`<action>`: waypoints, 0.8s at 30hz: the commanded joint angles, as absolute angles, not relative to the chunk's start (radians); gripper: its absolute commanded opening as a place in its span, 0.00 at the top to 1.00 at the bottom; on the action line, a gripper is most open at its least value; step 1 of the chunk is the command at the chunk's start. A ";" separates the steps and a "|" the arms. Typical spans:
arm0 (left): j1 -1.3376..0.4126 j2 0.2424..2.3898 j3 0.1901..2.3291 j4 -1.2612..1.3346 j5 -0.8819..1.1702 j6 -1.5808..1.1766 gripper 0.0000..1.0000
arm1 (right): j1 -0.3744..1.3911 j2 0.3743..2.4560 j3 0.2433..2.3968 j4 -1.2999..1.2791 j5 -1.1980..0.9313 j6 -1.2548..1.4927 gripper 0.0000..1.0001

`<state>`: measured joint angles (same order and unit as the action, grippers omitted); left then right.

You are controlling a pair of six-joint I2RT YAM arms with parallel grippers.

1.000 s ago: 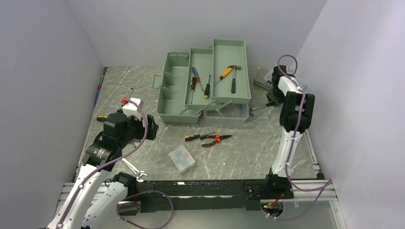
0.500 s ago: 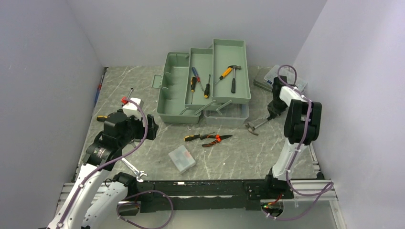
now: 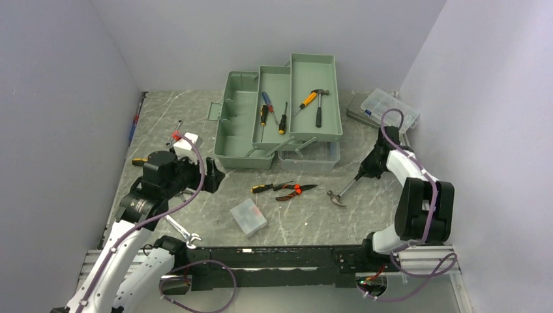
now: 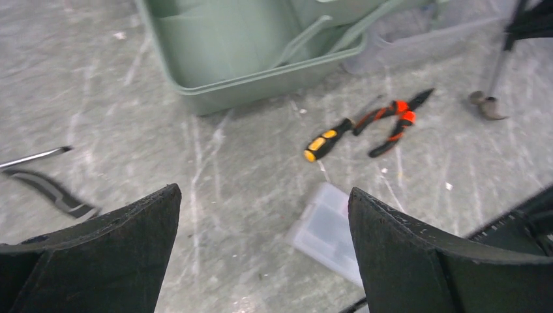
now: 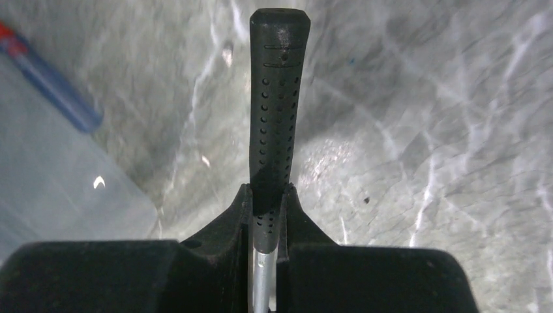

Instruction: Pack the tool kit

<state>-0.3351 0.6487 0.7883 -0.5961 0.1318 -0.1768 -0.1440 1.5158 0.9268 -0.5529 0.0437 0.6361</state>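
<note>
The small hammer with a black perforated grip and bare metal shaft hangs slanted just off the front right corner of the open green plastic toolbox. Its head is low over the grey marbled worktop; I cannot tell whether it touches. The right tool is closed tightly on the lower end of the grip, where it meets the shaft. Just in front of the toolbox lie the orange-handled pliers and the yellow-and-black-handled screwdriver, side by side. A small clear plastic case lies further in front. The left tool hovers off the toolbox's front left corner, fingers spread wide, holding nothing.
</note>
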 commanded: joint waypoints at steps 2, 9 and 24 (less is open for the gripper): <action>-0.344 0.758 0.792 -0.511 0.407 -0.222 0.01 | -0.144 1.376 0.800 -0.387 -0.194 0.574 1.00; -0.502 0.841 0.817 -0.459 0.389 -0.335 0.02 | -0.145 1.240 0.779 -0.404 -0.288 0.539 1.00; -0.580 0.913 0.953 -0.494 0.257 -0.370 0.01 | -0.100 1.029 1.133 -0.515 -0.255 0.577 1.00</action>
